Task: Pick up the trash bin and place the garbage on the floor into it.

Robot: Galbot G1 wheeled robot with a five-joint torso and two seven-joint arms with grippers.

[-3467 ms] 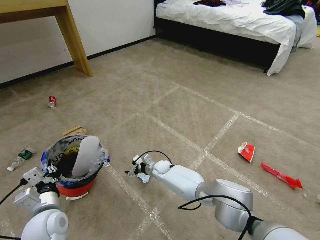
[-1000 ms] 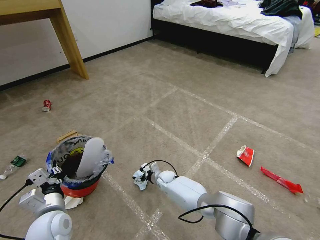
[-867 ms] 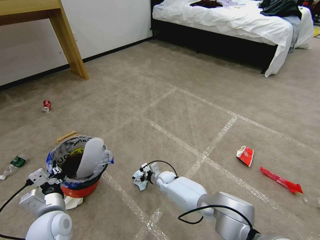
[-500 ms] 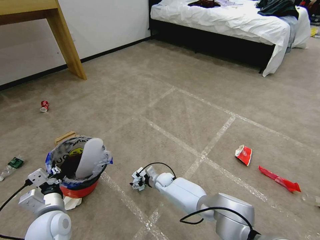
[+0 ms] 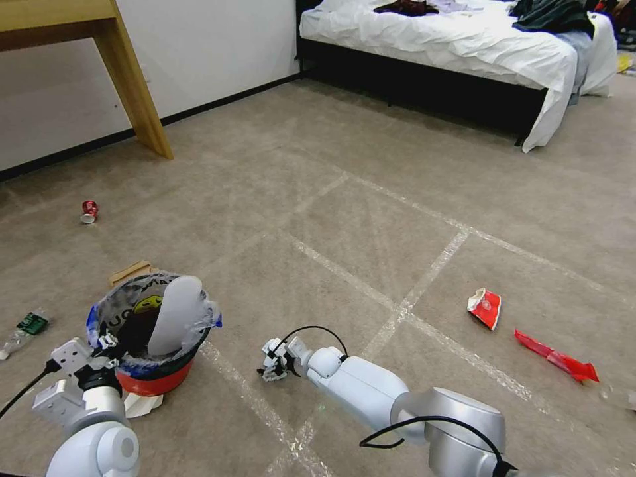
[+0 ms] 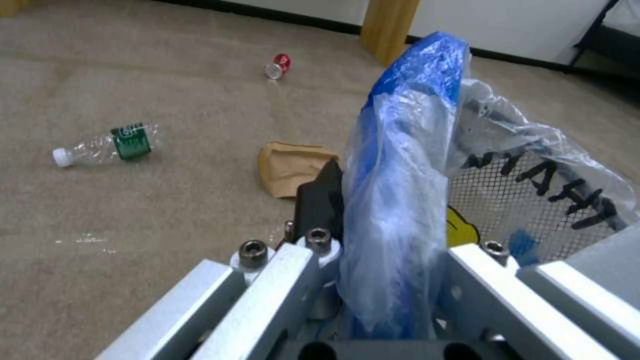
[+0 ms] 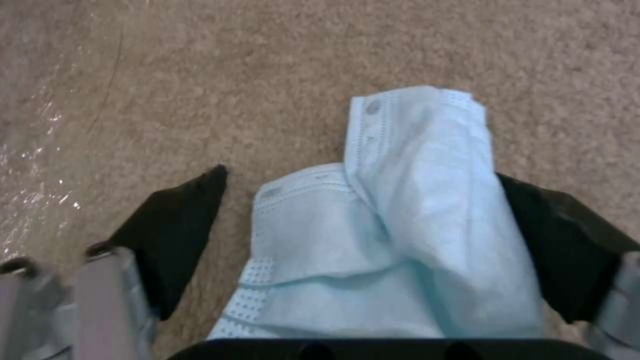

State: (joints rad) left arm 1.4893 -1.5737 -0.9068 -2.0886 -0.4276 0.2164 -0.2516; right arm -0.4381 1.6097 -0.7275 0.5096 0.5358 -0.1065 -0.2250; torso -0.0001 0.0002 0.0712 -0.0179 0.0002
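The trash bin [image 5: 158, 379], a small red bucket with a blue-edged clear bag [image 6: 407, 165], sits at the lower left. My left gripper [image 5: 106, 342] is shut on its near rim, and the bag edge passes between the fingers [image 6: 323, 200]. A white foam piece [image 5: 171, 315] stands inside the bin. My right gripper [image 5: 270, 366] is low at the floor and open. Its fingers straddle a pale blue face mask [image 7: 387, 225] lying on the carpet, one dark finger [image 7: 180, 220] on each side. Other garbage on the floor: a red can [image 5: 88, 211], a green-labelled bottle [image 5: 23, 328], a brown carton [image 5: 132, 270] and red wrappers [image 5: 485, 308].
A wooden table leg [image 5: 132, 86] stands at the back left by the white wall. A bed [image 5: 450, 46] with white sheets and dark clothes fills the back right. White paper [image 5: 139, 405] lies under the bin's near side. A long red wrapper [image 5: 556, 358] lies at the right.
The right gripper has sunk lower to the floor and now covers the pale mask that lay beside its tip. The head camera has shifted slightly. The left gripper keeps hold of the bin.
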